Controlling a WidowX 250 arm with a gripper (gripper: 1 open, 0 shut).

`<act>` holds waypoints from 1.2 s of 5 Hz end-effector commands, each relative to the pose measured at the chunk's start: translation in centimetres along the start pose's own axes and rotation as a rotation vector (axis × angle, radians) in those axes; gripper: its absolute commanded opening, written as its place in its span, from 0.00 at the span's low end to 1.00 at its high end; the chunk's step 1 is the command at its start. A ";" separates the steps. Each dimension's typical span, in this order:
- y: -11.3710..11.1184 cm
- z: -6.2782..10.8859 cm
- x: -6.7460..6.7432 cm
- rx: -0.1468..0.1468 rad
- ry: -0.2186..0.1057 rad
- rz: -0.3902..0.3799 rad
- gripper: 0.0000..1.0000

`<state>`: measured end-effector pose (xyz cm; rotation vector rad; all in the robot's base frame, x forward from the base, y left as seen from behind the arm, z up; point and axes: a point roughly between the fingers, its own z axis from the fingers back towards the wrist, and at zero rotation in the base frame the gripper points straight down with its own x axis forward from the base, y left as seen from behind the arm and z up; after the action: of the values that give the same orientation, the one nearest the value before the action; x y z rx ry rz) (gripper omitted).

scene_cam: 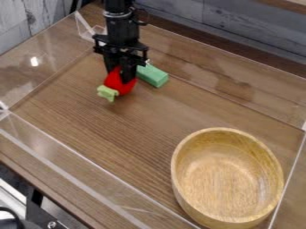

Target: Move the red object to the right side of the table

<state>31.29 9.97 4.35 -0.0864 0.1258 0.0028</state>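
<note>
The red object (114, 86) is a small bright red toy with a light-green stub (106, 94) at its lower left. It hangs just above the brown wood-grain table (131, 143) in the back left part. My gripper (120, 76) points straight down and is shut on the red object, its black fingers (128, 64) clasping its top. Whether the toy's stub touches the tabletop I cannot tell.
A flat green rectangular block (152, 76) lies right beside the gripper, on its right. A round light wooden bowl (227, 177) fills the front right corner. Low clear acrylic walls (48, 49) border the tabletop.
</note>
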 end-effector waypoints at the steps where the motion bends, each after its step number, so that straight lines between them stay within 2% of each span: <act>1: -0.5 3.3 0.9 0.030 -0.094 -0.017 0.00; 6: -4.4 4.1 1.6 0.006 -0.099 -0.086 0.00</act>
<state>32.10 5.79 4.67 -0.1153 0.1465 -0.0705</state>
